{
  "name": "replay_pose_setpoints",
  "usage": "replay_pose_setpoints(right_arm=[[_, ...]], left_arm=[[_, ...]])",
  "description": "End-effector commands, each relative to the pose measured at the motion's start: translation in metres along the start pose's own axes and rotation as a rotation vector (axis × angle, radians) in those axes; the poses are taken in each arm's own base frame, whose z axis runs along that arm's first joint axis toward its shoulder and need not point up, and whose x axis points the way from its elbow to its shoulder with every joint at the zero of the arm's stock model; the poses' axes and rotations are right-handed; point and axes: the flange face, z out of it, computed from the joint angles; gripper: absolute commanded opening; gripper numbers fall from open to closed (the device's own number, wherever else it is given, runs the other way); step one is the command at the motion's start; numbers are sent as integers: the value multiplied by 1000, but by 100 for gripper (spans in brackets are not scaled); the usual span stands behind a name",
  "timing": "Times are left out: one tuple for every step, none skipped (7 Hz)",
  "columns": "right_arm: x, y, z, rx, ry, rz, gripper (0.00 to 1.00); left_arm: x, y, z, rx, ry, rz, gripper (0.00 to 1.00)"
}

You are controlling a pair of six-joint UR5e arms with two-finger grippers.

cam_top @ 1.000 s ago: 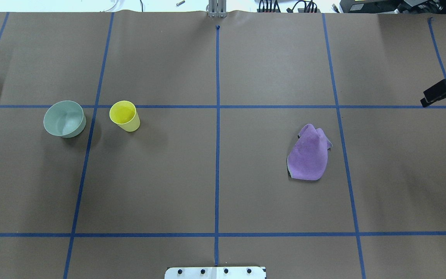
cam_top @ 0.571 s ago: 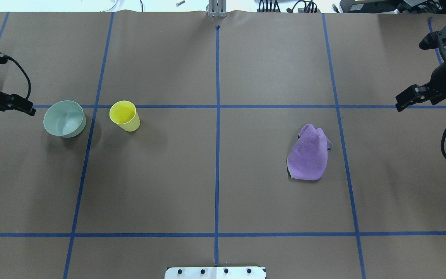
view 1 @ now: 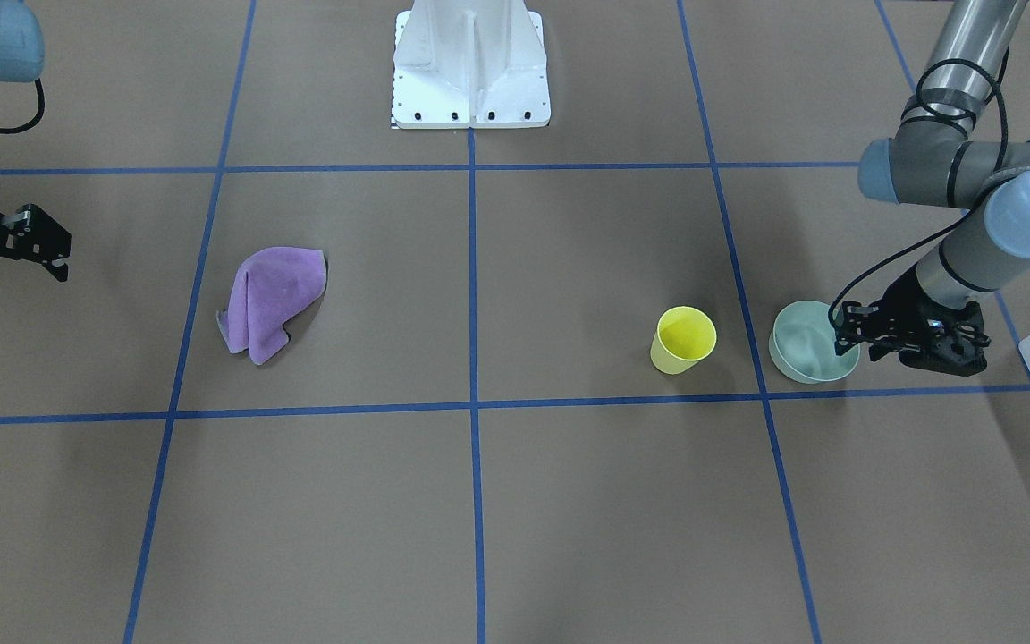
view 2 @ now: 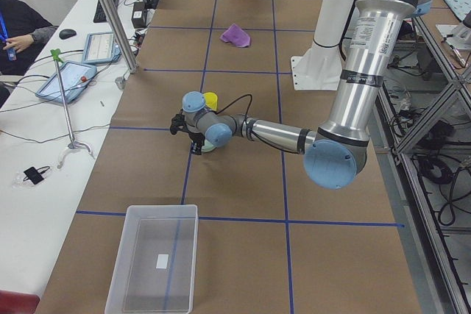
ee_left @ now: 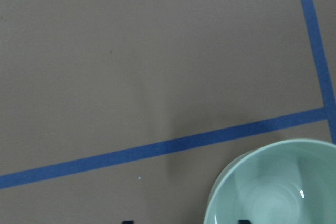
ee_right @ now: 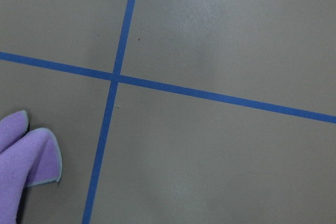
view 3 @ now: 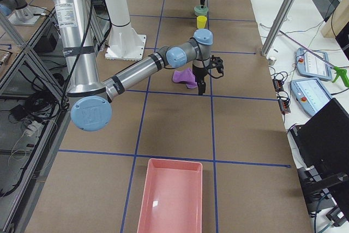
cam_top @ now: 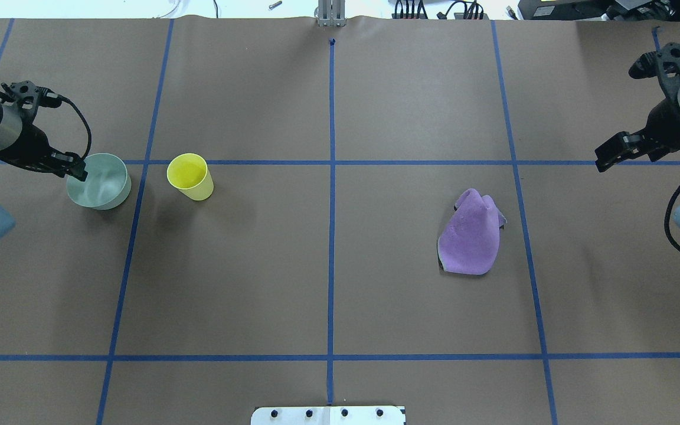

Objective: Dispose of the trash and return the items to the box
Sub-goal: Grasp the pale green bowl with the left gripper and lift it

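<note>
L tool (cam_top: 79, 172), fingers spread, straddles mint-green bowl (cam_top: 101, 183) rim at left of overhead view. R tool (view 1: 12, 273), also released, hovers upper right over desk (cam_top: 257, 265), near purple cloth (cam_top: 470, 239).

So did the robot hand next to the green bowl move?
Yes. In the overhead view the left gripper slid right from the picture's left edge, and its jaws now sit at the rim of the green bowl, which stayed put.
</note>
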Motion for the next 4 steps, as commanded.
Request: replay_pose_setpoints(right_arm=[[0, 0, 1, -1, 0, 0, 100], [0, 0, 1, -1, 0, 0, 100], [0, 0, 1, -1, 0, 0, 100], [0, 0, 1, -1, 0, 0, 100]], left_arm=[[7, 1, 0, 5, 23, 9, 0], [1, 4, -8, 7, 29, 12, 0], [-36, -6, -39, 20, 60, 39, 0], [-83, -11, -68, 30, 57, 69, 0]])
